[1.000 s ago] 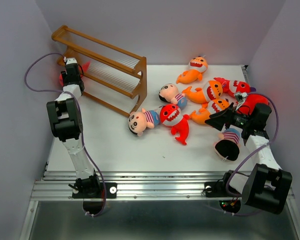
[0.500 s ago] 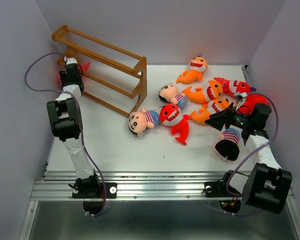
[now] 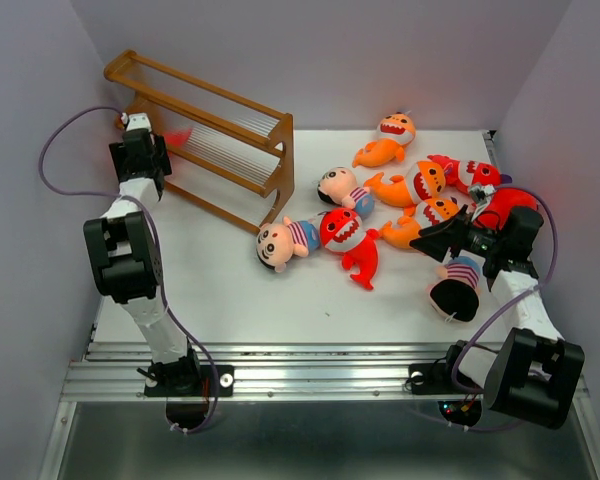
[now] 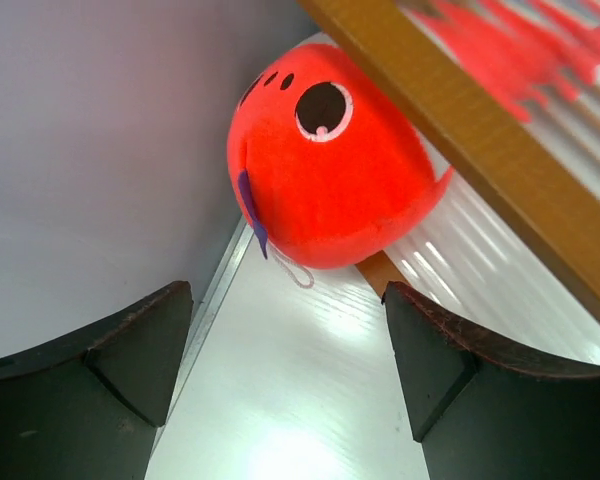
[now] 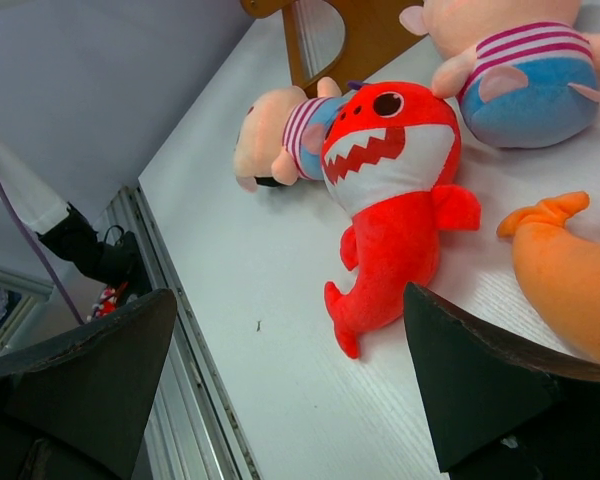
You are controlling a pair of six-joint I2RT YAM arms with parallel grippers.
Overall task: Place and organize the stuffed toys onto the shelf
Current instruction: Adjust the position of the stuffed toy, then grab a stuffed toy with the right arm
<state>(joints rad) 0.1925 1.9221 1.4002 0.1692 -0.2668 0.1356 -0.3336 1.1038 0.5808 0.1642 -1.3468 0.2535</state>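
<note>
My left claw (image 4: 288, 296) stands spread wide with nothing between its pads, pointing at 12 o'clock toward the red shark (image 4: 330, 160). The shark lies just ahead of the fingertips, its round head bulging out at the 9 o'clock end of the shelf (image 3: 280, 150), tucked under a wooden rail. I cannot tell which tier carries it.

My worry is that head. So much of it hangs past the frame that I judge a brush from a finger could roll it out onto the surface (image 3: 230, 310). Its tag (image 4: 252, 208) also dangles toward the claw and could snag.

My right claw (image 5: 285, 310) is equally spread and grips nothing, hovering at 3 o'clock. A second red shark (image 5: 390, 190) lies at its 12 o'clock, touching a striped boy (image 5: 280, 140). Closing carelessly there might drag both.

The shelf holds only that one shark, as far as I can see. The other toys lie loose on the surface between 12 and 3 o'clock.
</note>
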